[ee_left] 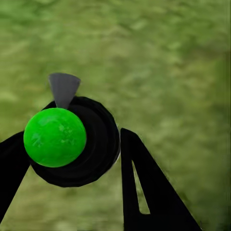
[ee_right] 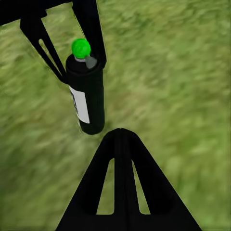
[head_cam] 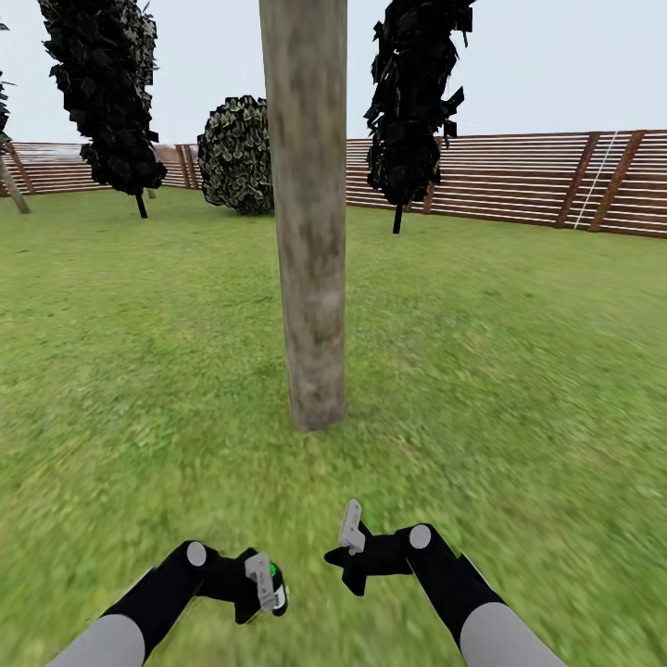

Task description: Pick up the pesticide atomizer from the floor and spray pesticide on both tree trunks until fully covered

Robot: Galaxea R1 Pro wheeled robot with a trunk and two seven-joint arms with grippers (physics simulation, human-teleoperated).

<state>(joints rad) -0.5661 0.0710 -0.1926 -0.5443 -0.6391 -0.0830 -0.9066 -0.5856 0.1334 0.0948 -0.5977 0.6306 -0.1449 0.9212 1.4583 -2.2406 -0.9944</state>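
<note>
A thick grey-beige tree trunk (head_cam: 310,232) rises from the grass straight ahead, its foot a short way beyond both arms. No pesticide specks are visible on its bark. The pesticide atomizer (head_cam: 278,595) is a small black bottle with a white label and a green round top. My left gripper (head_cam: 269,584) is shut on it, low at the front left. From above, its green ball (ee_left: 54,137) and grey nozzle (ee_left: 64,89) show between the fingers (ee_left: 144,183). The right wrist view shows the atomizer (ee_right: 86,96) held upright above the lawn. My right gripper (head_cam: 350,530) is shut and holds nothing (ee_right: 120,137).
Green lawn (head_cam: 519,389) lies all around the trunk. A brown slatted fence (head_cam: 519,181) runs across the back. Two black narrow cypresses (head_cam: 106,93) (head_cam: 412,102) and a round bush (head_cam: 236,157) stand in front of it. Two brown posts stand close together in the fence on the right.
</note>
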